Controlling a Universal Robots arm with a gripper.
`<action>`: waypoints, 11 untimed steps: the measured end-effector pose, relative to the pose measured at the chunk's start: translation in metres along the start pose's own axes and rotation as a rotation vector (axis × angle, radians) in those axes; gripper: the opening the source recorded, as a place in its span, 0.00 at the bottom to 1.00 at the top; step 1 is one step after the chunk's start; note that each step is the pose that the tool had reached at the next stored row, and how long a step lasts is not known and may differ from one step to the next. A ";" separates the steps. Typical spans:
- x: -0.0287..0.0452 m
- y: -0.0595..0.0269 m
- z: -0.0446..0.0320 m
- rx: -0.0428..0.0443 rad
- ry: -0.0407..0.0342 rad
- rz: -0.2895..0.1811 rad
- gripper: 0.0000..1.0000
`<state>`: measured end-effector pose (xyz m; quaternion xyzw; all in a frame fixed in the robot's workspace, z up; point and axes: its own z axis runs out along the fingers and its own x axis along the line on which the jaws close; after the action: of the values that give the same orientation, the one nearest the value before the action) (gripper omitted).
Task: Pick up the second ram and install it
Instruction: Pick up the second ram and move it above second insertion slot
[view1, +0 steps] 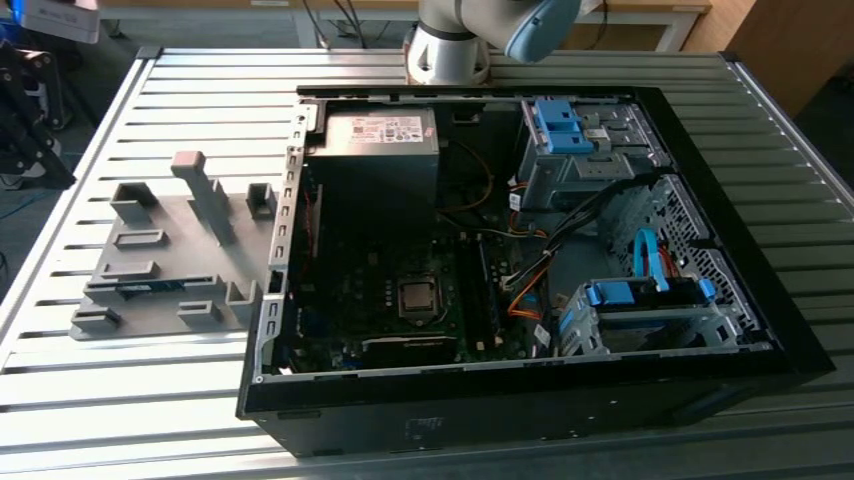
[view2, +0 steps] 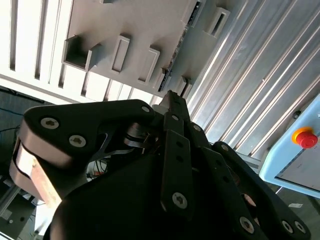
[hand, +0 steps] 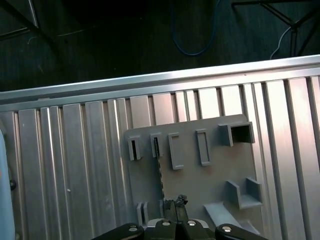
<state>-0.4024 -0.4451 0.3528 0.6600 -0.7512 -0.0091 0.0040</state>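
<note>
The second ram (view1: 147, 287) is a thin blue-green stick standing on edge in a slot of the grey holder block (view1: 174, 250), on the table at the exterior view's left. In both wrist views I see it edge-on, as a dark strip across the holder: second ram (hand: 160, 172), second ram (view2: 176, 52). My gripper (hand: 176, 202) hovers well above the holder, over one end of the stick and apart from it. Its black fingers (view2: 172, 107) are shut together with nothing between them.
An open black computer case (view1: 747, 340) takes up the table's middle and the exterior view's right, with motherboard (view1: 414, 300), cables and blue drive cages inside. The arm's base (view1: 447, 50) stands behind it. A light-blue box with a red button (view2: 305, 137) sits beyond the ribbed table (hand: 75, 165).
</note>
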 end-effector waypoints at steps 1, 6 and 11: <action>0.0000 0.0000 0.0008 0.0000 0.0001 -0.002 0.11; 0.0000 0.0000 0.0029 -0.0002 0.0003 -0.005 0.11; 0.0002 -0.0001 0.0034 0.0008 0.0003 -0.013 0.11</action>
<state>-0.4024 -0.4453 0.3494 0.6649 -0.7469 -0.0087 0.0037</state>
